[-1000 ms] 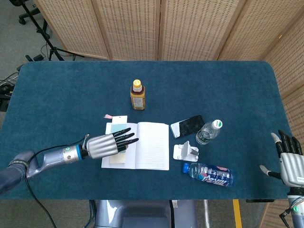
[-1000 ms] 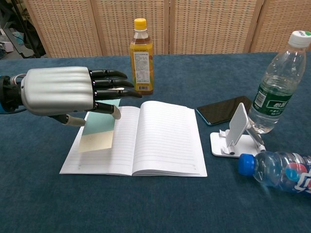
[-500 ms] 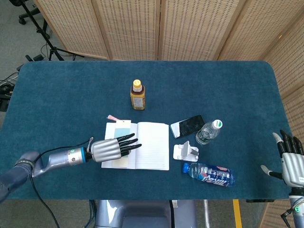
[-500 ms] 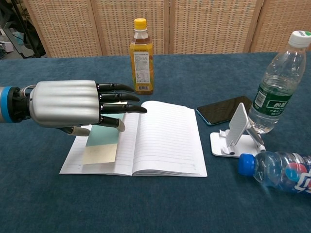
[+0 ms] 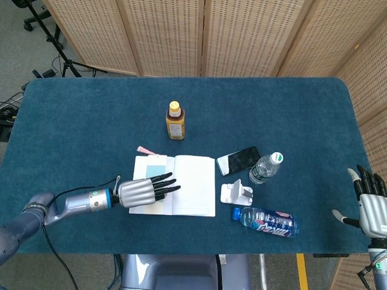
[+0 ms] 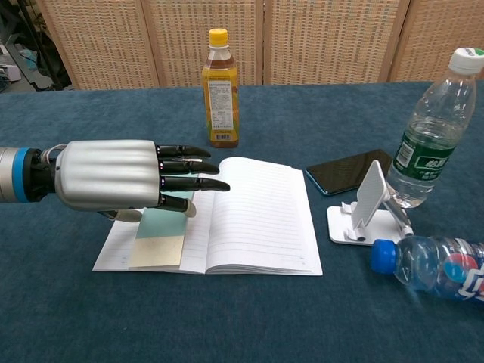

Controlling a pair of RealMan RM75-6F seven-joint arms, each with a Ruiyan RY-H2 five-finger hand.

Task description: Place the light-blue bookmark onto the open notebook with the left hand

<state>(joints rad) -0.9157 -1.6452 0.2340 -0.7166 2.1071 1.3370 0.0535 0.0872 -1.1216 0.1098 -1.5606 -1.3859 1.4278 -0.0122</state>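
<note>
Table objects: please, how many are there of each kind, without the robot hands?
Bottles: 3 — tea bottle, clear water bottle, lying blue-capped bottle
Open notebook: 1
Light-blue bookmark: 1
Smartphone: 1
White phone stand: 1
Total: 7

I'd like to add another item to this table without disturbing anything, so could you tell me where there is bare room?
Bare cloth spans the far strip behind the tea bottle, the far left side, and the right side between the water bottle and the right hand. It is crowded around the notebook, phone, stand and lying bottle.
</note>
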